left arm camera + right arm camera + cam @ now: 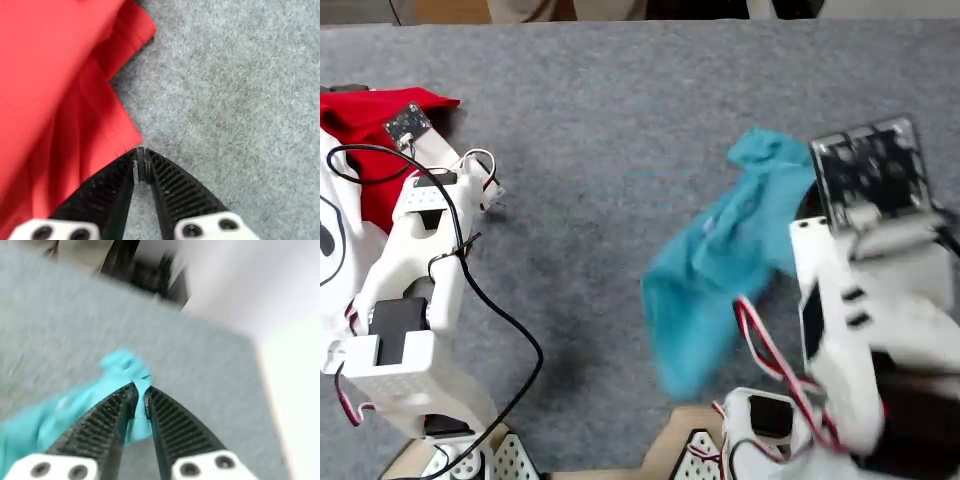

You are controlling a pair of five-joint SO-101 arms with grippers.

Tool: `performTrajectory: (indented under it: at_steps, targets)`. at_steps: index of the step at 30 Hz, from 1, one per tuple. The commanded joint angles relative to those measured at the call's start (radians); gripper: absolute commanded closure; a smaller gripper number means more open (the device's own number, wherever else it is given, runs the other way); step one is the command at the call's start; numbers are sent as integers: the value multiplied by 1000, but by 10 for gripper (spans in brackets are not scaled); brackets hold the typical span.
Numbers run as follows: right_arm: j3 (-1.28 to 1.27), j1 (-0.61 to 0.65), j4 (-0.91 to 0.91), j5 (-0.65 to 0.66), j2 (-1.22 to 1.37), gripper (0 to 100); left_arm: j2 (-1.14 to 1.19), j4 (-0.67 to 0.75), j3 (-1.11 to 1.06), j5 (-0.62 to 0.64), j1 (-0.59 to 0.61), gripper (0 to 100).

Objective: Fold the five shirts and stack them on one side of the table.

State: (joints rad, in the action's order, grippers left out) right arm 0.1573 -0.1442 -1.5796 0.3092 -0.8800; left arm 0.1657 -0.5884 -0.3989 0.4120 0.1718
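Crumpled teal fabric shirt (720,270) held by the right gripper (141,395) over the right side of the grey felt table (600,110).

Its fingers are clamped on only a small fold, so the cloth may slip out or land bunched. The left gripper (140,167), fingers pressed together with no cloth plainly between them, sits at a corner of the flat red fabric shirt (55,90) at far left and could drag it. The right wrist view shows the pinch, and the high view adds the shirt's full drape.
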Motion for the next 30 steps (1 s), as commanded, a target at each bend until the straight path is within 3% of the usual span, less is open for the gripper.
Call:
performTrajectory:
  at_steps: [1, 21, 30]
  targets:
    - [176, -19, 23, 5, -4, 991, -7, 14, 51, -6, -8, 981]
    - [731, -21, 298, 5, 295, 994, -2, -49, 81, -6, -46, 981]
    - [746, -21, 173, 6, 344, 994, -12, -52, 81, -6, -78, 981]
